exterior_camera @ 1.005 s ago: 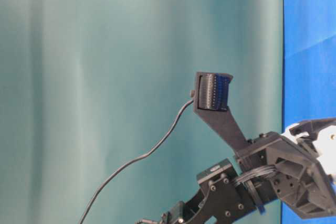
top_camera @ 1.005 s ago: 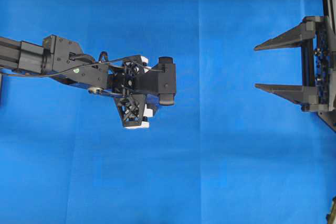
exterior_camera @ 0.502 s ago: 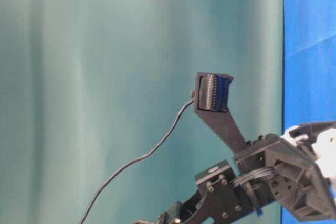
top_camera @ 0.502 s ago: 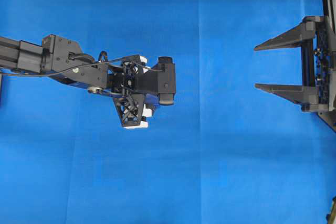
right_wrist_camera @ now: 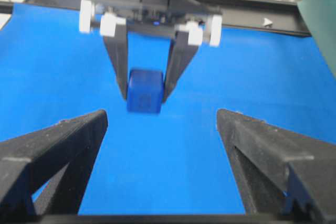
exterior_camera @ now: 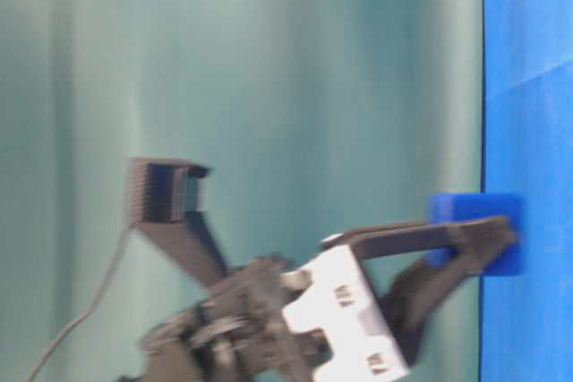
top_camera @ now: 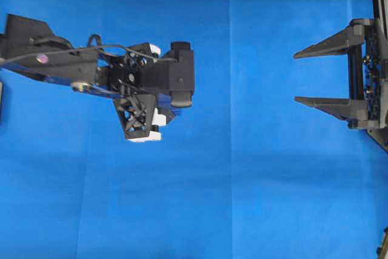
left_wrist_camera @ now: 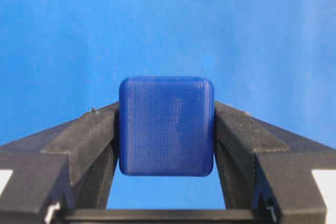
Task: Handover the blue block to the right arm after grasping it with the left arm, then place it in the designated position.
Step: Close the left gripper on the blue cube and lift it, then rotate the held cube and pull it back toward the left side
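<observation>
Here, two black robot claws over one blue tablecloth (top_camera: 242, 198), left claw (left_wrist_camera: 167, 129) clamped on one blue block (left_wrist_camera: 166, 125) between its fingertips, right claw (right_wrist_camera: 160, 124) spread wide, facing it, apart.

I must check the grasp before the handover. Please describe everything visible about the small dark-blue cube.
The small dark-blue cube has rounded edges and a finely ribbed, matte, plastic-looking face. It sits upright and square, clamped on two opposite sides between the left arm's black gripper fingers. In the right wrist view it hangs above the blue cloth, touching only those fingers.
</observation>
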Available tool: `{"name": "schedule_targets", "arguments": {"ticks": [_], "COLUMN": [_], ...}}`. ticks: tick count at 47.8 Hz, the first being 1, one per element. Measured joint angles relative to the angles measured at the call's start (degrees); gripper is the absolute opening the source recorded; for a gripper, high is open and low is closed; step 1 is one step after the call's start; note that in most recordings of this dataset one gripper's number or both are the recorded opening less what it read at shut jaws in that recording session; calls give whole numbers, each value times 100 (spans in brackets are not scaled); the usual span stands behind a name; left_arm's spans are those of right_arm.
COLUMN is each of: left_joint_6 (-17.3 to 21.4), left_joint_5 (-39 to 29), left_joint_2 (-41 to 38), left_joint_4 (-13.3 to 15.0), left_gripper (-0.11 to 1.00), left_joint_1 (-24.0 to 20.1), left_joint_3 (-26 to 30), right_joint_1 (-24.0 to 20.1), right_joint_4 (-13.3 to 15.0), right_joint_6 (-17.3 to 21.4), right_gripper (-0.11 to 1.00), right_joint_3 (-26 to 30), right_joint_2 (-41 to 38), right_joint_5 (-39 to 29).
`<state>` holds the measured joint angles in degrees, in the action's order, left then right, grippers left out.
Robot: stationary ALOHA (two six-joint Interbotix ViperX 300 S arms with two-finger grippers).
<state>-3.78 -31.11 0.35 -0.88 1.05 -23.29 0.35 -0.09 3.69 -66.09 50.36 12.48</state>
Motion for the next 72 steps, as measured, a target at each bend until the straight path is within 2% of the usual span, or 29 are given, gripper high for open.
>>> {"name": "schedule_targets", "arguments": {"ticks": [25,72], "left_joint_6": [0,9], "left_joint_5": [-1099,-1143], "left_joint_2": [896,914], "left_joint_4": [9,9], "left_gripper": [47,47], "left_joint_1": [9,9], "left_joint_3": [703,729], "right_joint_1": [0,0], "right_joint_4": [9,0], "right_joint_6": [0,0], "right_gripper": [98,98], "right_joint_3": [35,62], "right_joint_2": [0,-26], "right_joint_5": [0,0]}}
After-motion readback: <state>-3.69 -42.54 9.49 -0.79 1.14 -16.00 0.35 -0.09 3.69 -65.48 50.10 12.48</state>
